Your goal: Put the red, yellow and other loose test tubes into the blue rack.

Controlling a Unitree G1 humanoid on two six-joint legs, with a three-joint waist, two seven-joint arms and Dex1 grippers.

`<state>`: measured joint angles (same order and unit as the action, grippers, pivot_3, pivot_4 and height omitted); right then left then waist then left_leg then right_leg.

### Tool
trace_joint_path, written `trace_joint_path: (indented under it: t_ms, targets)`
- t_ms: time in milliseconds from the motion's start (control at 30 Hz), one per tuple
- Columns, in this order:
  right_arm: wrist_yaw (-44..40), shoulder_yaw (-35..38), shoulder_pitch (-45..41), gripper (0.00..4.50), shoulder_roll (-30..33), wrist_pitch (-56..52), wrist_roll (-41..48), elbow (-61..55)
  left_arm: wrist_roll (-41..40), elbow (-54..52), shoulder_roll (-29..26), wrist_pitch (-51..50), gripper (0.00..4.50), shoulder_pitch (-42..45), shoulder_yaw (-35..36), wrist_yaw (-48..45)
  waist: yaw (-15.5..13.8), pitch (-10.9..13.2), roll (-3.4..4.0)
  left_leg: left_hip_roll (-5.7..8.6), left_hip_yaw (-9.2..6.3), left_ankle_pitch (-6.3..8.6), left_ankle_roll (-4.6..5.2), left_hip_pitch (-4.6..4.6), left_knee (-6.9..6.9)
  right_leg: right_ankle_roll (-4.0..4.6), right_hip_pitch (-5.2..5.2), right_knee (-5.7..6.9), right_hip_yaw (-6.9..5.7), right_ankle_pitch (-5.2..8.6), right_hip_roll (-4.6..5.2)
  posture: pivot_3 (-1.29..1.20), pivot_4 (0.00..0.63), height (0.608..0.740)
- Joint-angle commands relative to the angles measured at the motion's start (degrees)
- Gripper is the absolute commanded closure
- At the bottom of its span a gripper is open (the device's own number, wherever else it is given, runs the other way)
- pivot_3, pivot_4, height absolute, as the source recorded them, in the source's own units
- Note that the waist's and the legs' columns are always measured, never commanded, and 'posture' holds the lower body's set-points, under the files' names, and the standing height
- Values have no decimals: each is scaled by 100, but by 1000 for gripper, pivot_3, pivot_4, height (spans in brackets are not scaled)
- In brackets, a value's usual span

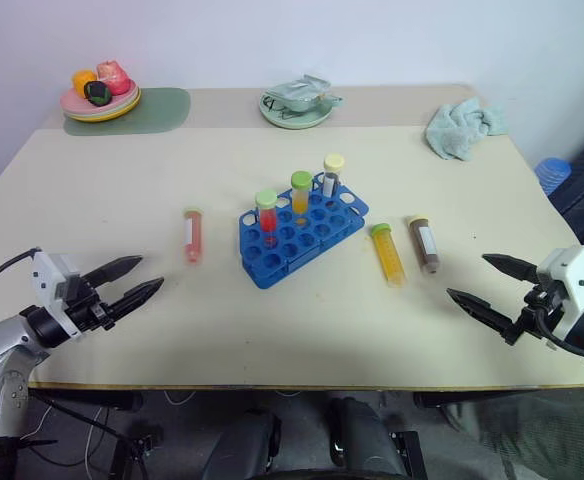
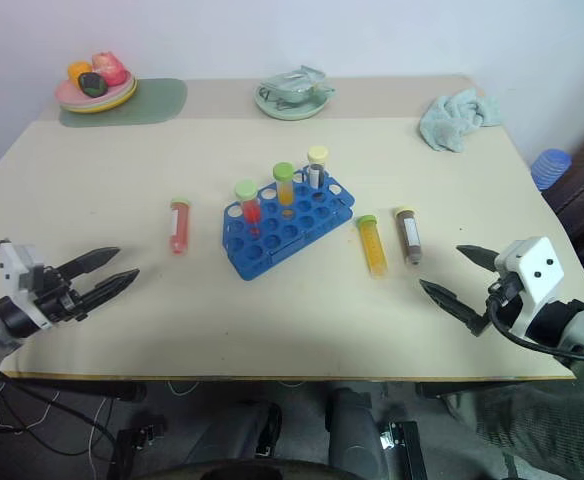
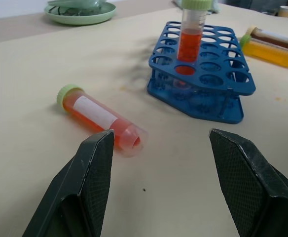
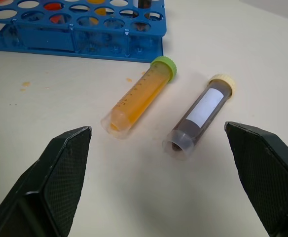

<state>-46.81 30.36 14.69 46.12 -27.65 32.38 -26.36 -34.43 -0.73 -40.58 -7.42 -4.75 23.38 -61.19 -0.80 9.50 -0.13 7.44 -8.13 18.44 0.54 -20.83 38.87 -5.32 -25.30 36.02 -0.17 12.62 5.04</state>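
The blue rack (image 1: 307, 232) stands mid-table with three capped tubes upright in it. A red tube (image 1: 193, 235) lies flat to its left. On its right lie a yellow tube (image 1: 388, 254) and a brown tube (image 1: 424, 243), side by side. My left gripper (image 1: 132, 281) hovers open near the table's front left, pointing at the red tube (image 3: 102, 118), apart from it. My right gripper (image 1: 484, 284) is open at the front right, aimed at the yellow tube (image 4: 139, 95) and brown tube (image 4: 199, 116), touching neither.
At the back left, a plate with toy food (image 1: 100, 100) rests on a green mat (image 1: 162, 110). A green dish (image 1: 297, 103) sits back centre, and a crumpled teal cloth (image 1: 462, 128) back right. The table's front edge (image 1: 302, 385) runs just below both grippers.
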Motion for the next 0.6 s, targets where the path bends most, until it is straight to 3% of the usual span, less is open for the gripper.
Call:
trace_joint_path:
  t_ms: [33, 600]
  targets:
    - [53, 184, -105, 43, 118, -98, 121, -338, -36, -190, -103, -44, 1393, 6, 106, -29, 0, 0, 0, 0, 0, 0, 0, 0, 0, 0, 0, 0, 0, 0, 0, 0, 150, 740]
    - [212, -49, -443, 43, 14, -375, 151, -517, -211, -502, -51, -369, 1393, 79, 106, -131, 0, 0, 0, -2, 2, 3, 1, 0, 0, 0, 0, -3, 0, 0, -1, 0, 150, 740]
